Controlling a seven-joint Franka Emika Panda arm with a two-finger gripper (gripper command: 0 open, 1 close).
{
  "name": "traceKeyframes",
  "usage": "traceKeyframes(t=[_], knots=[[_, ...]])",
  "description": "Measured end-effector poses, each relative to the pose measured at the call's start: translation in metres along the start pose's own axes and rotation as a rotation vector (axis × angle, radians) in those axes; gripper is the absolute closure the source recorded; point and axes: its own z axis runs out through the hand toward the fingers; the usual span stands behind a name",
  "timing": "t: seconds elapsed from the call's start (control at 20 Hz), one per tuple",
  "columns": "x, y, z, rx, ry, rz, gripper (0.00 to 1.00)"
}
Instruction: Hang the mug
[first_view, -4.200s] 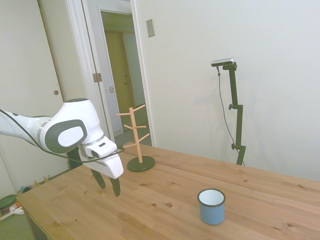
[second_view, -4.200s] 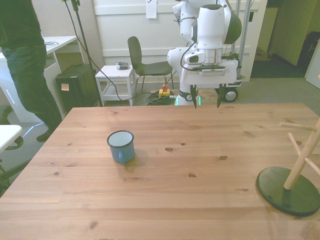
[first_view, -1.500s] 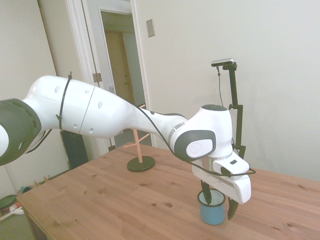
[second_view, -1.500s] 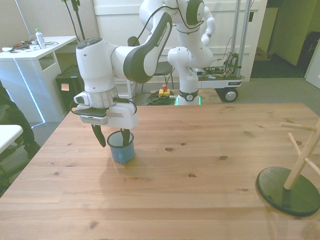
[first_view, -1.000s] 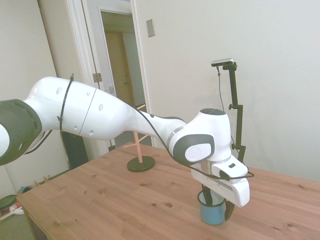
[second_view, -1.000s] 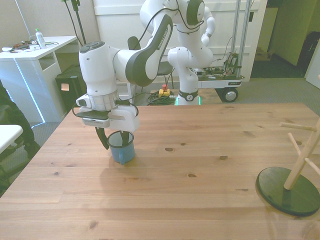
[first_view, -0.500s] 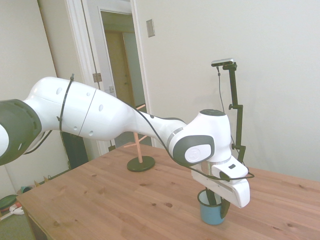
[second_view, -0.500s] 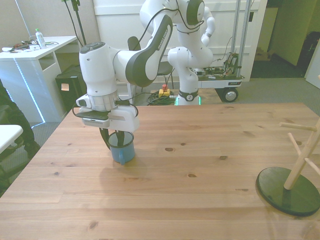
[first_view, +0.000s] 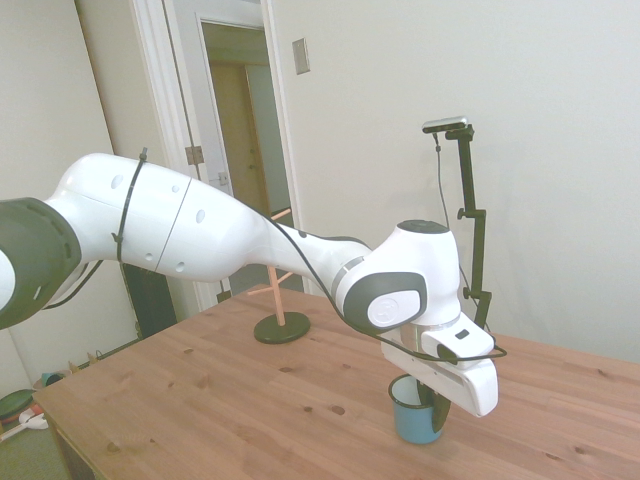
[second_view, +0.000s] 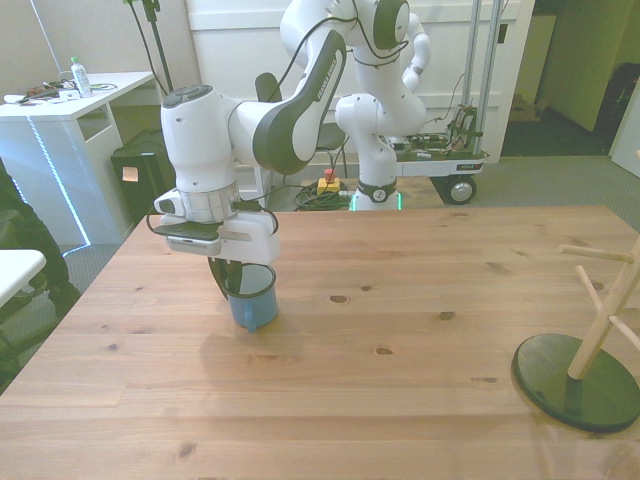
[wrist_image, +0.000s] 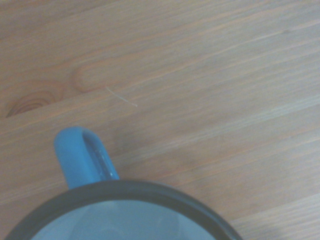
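The mug is light blue with a white inside and a dark rim, and it stands upright on the wooden table toward the front view's left. My gripper comes down from above and is shut on the mug's wall, one finger inside the rim and one outside. In the side view the mug sits under the white hand, with the gripper at the mug's right side. The wrist view shows the mug's dark rim and its blue handle over the table boards.
A wooden mug tree with slanted pegs stands on a dark round base at the front view's right edge. In the side view the mug tree stands far behind the arm, near the doorway.
The fingers have closed from a wide straddle onto the mug's wall. The mug has shifted slightly toward the front view's right with the gripper.
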Motion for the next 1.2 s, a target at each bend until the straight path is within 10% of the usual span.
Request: traceKeyframes(t=[1.2], knots=[[-0.236,-0.124,-0.200,0.250,0.231,-0.052,1.00]])
